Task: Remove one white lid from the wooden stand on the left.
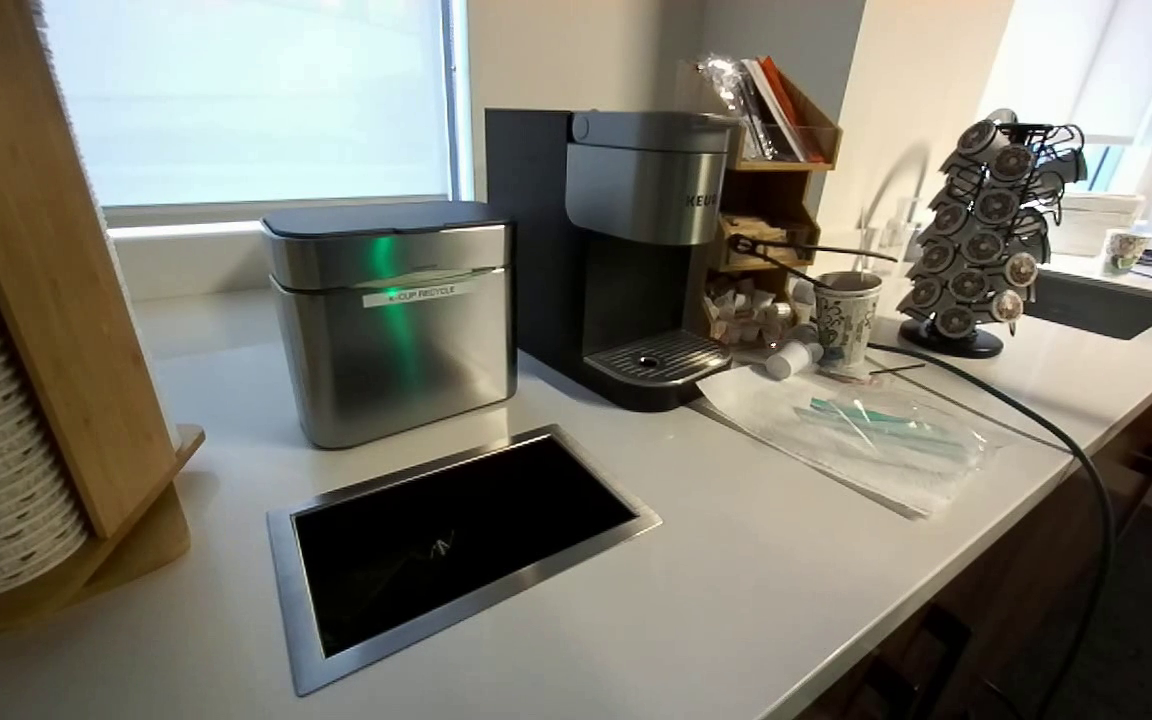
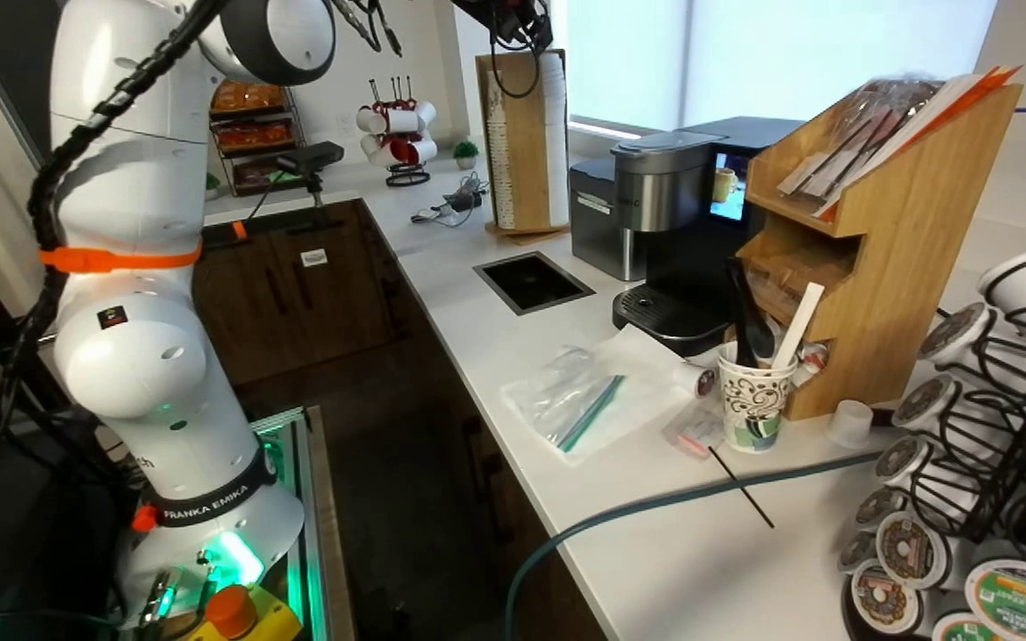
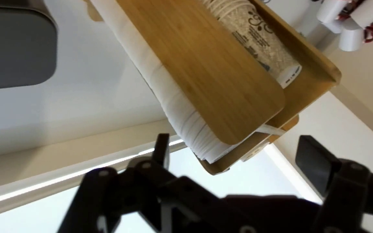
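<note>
The wooden stand (image 2: 526, 160) is upright on the counter at the far end; in an exterior view its panel (image 1: 56, 260) is cut off by the frame's side. White lids (image 3: 173, 97) are stacked along one side of it, their edges showing past the plain panel (image 3: 206, 64) in the wrist view. Patterned paper cups (image 3: 257, 38) fill another side. My gripper (image 3: 236, 148) is open, its fingers spread wide either side of the stand's top end, with nothing between the pads. An exterior view shows the dark gripper (image 2: 517, 27) at the stand's top, partly cut off.
Beside the stand are a steel bin (image 1: 406, 350) and a coffee maker (image 1: 646, 200). A metal-rimmed opening (image 1: 281, 590) is set into the counter in front. A mug rack (image 2: 402, 133) and loose cables (image 2: 460, 200) lie beyond. The window (image 1: 256, 100) is close behind.
</note>
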Controlling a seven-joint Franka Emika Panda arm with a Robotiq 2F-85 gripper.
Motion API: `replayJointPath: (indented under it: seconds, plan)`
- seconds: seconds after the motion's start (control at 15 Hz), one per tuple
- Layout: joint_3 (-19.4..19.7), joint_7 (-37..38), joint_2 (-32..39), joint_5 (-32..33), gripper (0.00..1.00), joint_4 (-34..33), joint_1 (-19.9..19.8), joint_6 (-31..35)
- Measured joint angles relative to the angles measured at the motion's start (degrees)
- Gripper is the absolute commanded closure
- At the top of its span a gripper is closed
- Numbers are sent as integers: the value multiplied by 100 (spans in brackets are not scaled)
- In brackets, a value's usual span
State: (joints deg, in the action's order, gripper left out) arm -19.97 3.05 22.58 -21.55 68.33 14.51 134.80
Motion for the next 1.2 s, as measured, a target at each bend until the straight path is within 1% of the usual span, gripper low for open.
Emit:
replayJointPath:
  seconds: [0.13, 0.2, 0.53, 0.73, 0.93, 1.2]
  plan:
    - [-213, -410, 435, -380, 0, -510, -92, -159]
    - [-236, -459, 550, -397, 0, -638, -104, -196]
    - [-232, -420, 553, -415, 0, -652, -97, -151]
    - [-337, -306, 859, -597, 0, -871, -53, 254]
    - [-601, -338, 1399, -876, 0, -1245, 16, 873]
    - [-1001, -442, 2110, -1091, 0, -1911, 24, 1002]
